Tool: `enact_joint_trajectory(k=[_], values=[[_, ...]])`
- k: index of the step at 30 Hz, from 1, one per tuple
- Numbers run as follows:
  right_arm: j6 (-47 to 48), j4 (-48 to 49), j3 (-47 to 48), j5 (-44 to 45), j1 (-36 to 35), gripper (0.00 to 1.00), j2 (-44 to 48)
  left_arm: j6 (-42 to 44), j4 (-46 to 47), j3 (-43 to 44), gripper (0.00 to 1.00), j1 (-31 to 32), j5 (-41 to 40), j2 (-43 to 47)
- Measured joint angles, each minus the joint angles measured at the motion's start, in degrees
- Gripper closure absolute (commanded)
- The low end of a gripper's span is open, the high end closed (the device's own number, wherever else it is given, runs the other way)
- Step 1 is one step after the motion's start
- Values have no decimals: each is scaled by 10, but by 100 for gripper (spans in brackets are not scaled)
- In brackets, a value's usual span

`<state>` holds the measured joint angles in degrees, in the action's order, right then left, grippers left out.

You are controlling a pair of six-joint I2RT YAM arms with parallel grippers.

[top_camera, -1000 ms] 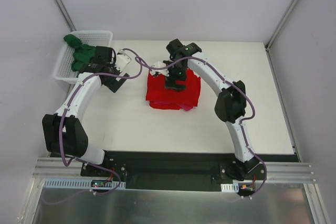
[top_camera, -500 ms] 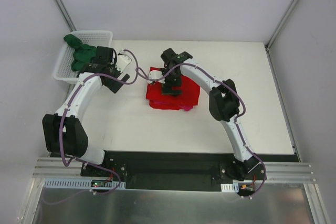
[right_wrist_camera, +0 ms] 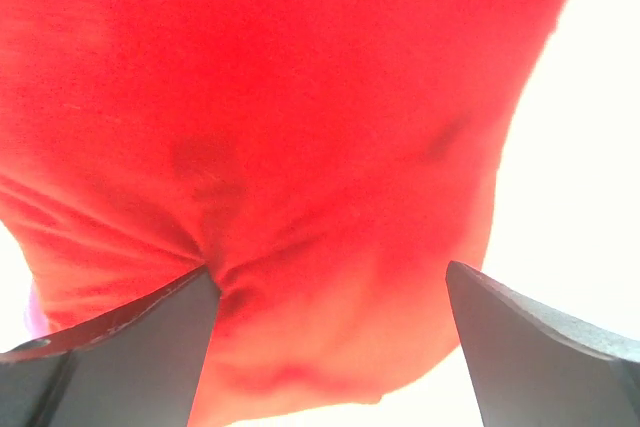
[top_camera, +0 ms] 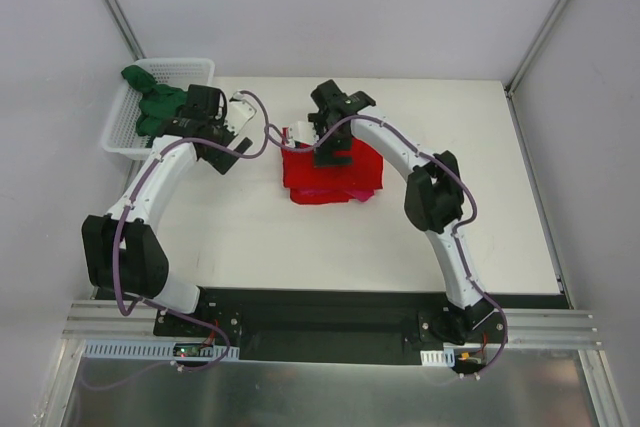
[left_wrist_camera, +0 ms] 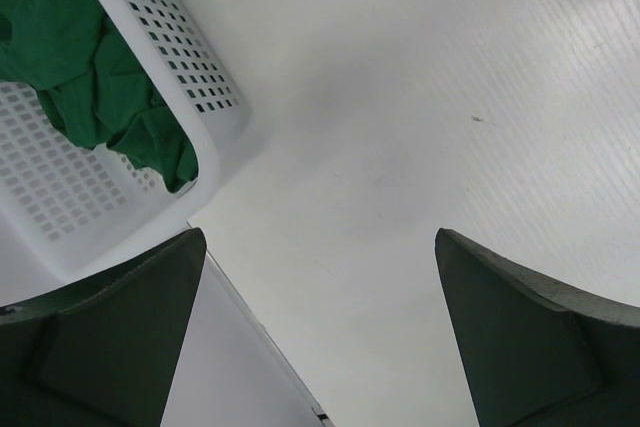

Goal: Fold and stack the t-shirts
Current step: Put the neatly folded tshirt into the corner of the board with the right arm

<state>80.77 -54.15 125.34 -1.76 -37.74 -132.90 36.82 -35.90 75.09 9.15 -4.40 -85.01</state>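
A bright red t-shirt [top_camera: 335, 175] lies folded at the table's middle back, and a thin magenta-pink edge shows under its front. In the right wrist view the red cloth [right_wrist_camera: 300, 97] fills most of the picture. My right gripper [top_camera: 332, 152] [right_wrist_camera: 328, 269] is open just above it, and its left fingertip [right_wrist_camera: 190, 297] presses a crease into the cloth. A dark green t-shirt [top_camera: 155, 107] [left_wrist_camera: 90, 77] lies crumpled in the white mesh basket [top_camera: 195, 69] [left_wrist_camera: 210, 117]. My left gripper [top_camera: 222, 142] [left_wrist_camera: 318, 237] hangs open and empty over bare table beside the basket.
The basket stands on the table, at the back left corner. Grey walls close in the back and both sides. The table top [top_camera: 300, 247] runs forward to the black base rail [top_camera: 320, 312].
My right gripper moved slightly toward the back over the red shirt, and the stack's outline drew in a little. The left arm hardly moved.
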Motion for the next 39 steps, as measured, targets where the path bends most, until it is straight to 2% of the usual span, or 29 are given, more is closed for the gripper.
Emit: enact_joint_trajectory(k=[6,14,31,39], values=[[-29,29,-12,56,10,4,28,-2,2,17,1,13,4,-9],[-118,6,2,70,17,4,33,-2,5,20,1,18,5,-21],[-539,-5,47,6,-4,4,34,5,5,20,1,37,9,-22],[-692,50,40,20,-1,4,34,8,12,-3,1,34,8,-14]])
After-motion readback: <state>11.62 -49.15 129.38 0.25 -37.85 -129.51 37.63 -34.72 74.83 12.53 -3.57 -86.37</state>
